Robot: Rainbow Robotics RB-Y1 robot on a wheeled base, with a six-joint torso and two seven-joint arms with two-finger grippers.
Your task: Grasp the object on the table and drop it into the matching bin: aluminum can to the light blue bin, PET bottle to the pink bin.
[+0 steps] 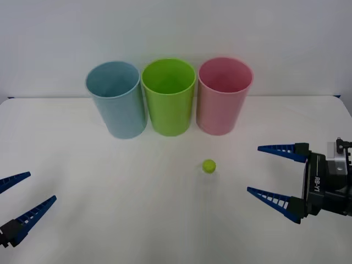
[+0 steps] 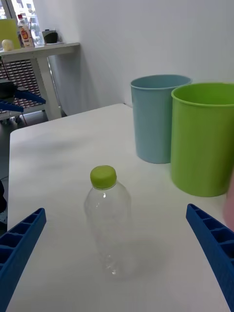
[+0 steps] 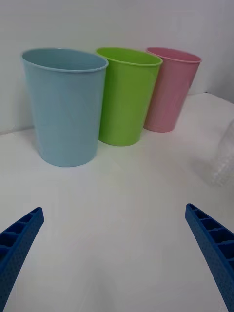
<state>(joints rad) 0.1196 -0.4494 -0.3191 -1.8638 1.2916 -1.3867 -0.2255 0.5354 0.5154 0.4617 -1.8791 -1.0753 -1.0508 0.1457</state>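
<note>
Between our right hand's [image 1: 264, 171] spread blue fingers [image 2: 214, 243] and the bins stands the PET bottle [image 2: 108, 224], upright on the white worktop [image 1: 110, 187], its yellow-green cap [image 1: 209, 165] on top; the fingers are apart and touch nothing. Our left hand [image 1: 25, 191] hovers well above the table at the near left, also open and empty. Along the back the light blue bin [image 1: 116, 100], a green bin [image 1: 169, 97] and the pink bin [image 1: 224, 96] stand side by side, well beyond the bottle.
</note>
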